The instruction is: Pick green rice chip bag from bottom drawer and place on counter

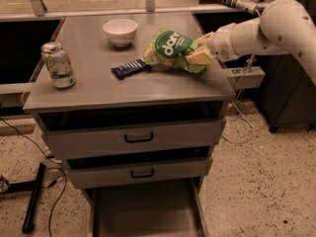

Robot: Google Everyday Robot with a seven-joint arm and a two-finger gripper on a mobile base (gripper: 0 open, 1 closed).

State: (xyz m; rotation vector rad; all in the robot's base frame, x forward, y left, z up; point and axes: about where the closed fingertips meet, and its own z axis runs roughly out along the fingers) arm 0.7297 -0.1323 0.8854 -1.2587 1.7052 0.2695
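The crinkly light-green rice chip bag [170,48] lies on the flat grey cabinet counter [98,90] near its right edge. The two-finger gripper [201,47] of the white robot arm [276,23] reaches in over that edge and is opening around the bag's right end. A small dark blue wrapper [130,68] lies just beside the bag's left end, a white bowl [120,31] stands near the rear edge and a green-white soda can [58,64] near the left edge. This leaves open room along the front edge; below, the shallow grey metal bottom drawer [148,214] stands pulled out over the speckled floor [256,181].

Bag [170,47] on counter [103,90], gripper [198,48] at its R, can [58,65] far L
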